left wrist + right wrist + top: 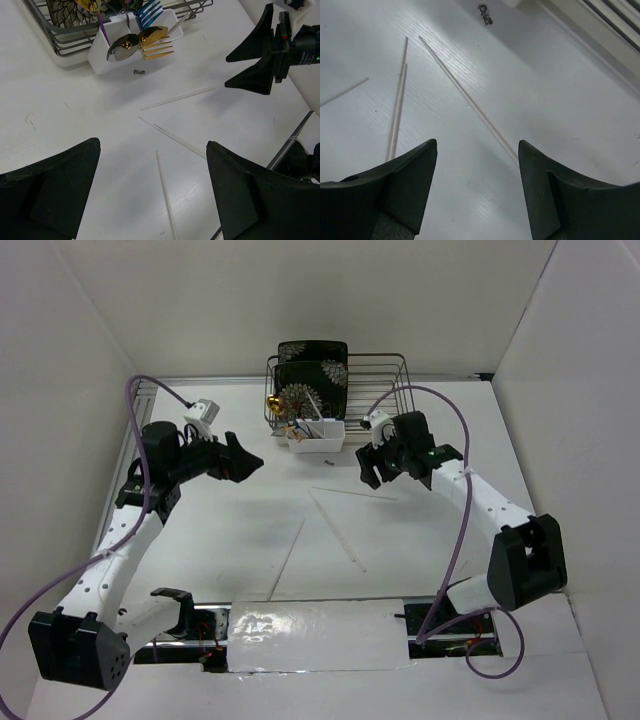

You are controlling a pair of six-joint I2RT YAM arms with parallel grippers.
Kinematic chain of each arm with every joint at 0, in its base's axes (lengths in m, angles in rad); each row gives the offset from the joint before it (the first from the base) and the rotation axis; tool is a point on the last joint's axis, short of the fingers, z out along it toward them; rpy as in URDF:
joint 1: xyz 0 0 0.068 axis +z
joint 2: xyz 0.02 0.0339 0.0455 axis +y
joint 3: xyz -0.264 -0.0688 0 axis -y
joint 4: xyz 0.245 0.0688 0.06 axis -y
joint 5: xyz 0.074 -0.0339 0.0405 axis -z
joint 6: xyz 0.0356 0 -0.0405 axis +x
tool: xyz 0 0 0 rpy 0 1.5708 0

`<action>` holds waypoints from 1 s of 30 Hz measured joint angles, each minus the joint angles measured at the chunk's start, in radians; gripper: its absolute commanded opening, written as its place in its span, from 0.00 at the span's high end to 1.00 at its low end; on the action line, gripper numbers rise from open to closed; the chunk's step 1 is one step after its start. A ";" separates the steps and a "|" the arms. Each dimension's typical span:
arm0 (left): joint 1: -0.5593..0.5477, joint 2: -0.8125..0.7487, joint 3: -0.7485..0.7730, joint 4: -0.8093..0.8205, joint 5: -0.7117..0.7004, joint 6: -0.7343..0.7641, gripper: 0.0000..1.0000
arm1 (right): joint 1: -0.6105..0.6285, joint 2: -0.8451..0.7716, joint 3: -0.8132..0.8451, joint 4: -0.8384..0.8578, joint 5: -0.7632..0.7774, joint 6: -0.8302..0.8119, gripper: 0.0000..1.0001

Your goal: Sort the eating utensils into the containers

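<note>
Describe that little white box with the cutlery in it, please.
The white box looks like plastic: small, rectangular and open-topped. It sits on the table right in front of the wire rack. Leaning out of it are a silver spoon, a gold spoon, a gold fork and a blue fork. The left claw and right claw hang apart from it.

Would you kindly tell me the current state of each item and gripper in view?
Left gripper: open, empty.
Right gripper: open, empty.
Small white plastic caddy: upright, holding spoons and forks.
Pale thin chopsticks: lying loose on the table, unsorted.
Grey wire dish rack: holding black floral plates.
</note>
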 measured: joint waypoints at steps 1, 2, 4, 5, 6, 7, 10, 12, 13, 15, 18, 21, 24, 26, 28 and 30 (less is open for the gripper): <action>0.000 0.000 -0.003 0.001 -0.001 -0.003 0.00 | 0.000 0.008 -0.008 0.000 0.008 0.000 0.32; 0.000 -0.002 -0.006 0.000 -0.003 -0.006 0.00 | 0.000 0.023 -0.010 0.001 0.013 0.000 0.33; 0.000 -0.004 -0.012 0.000 -0.008 -0.020 0.00 | 0.000 0.069 -0.010 0.011 0.019 -0.004 0.33; 0.000 -0.005 -0.013 -0.001 -0.009 -0.024 0.00 | 0.000 0.102 -0.010 0.023 0.022 -0.008 0.33; 0.001 -0.005 -0.013 -0.002 -0.009 -0.026 0.00 | 0.000 0.134 -0.010 0.028 0.029 -0.011 0.34; 0.001 -0.005 -0.013 -0.005 -0.009 -0.028 0.00 | 0.000 0.166 -0.010 0.030 0.033 -0.012 0.35; 0.002 -0.005 -0.013 -0.016 -0.018 -0.030 0.00 | -0.002 0.243 -0.010 0.035 0.043 -0.018 0.36; 0.002 -0.010 -0.014 -0.027 -0.026 -0.031 0.00 | -0.002 0.277 -0.010 0.039 0.055 -0.025 0.36; 0.002 -0.018 -0.016 -0.032 -0.031 -0.031 0.00 | -0.002 0.289 -0.009 0.042 0.060 -0.027 0.36; 0.002 -0.039 -0.026 -0.034 -0.038 -0.030 0.00 | -0.002 0.305 -0.009 0.047 0.069 -0.033 0.37; 0.005 -0.073 -0.041 -0.045 -0.052 -0.031 0.00 | -0.002 0.307 -0.009 0.054 0.076 -0.037 0.39; 0.006 -0.091 -0.047 -0.046 -0.061 -0.031 0.00 | -0.002 0.307 -0.019 0.079 0.082 -0.037 0.44; 0.006 -0.097 -0.048 -0.048 -0.066 -0.031 0.00 | 0.003 0.307 -0.045 0.097 0.093 -0.035 0.61; 0.007 -0.098 -0.050 -0.053 -0.072 -0.031 0.00 | 0.008 0.307 -0.060 0.102 0.106 -0.031 0.62; 0.008 -0.108 -0.060 -0.057 -0.079 -0.029 0.00 | 0.017 0.307 -0.078 0.113 0.124 -0.029 0.66; 0.008 -0.119 -0.064 -0.064 -0.081 -0.028 0.00 | 0.028 0.303 -0.089 0.129 0.134 -0.026 0.67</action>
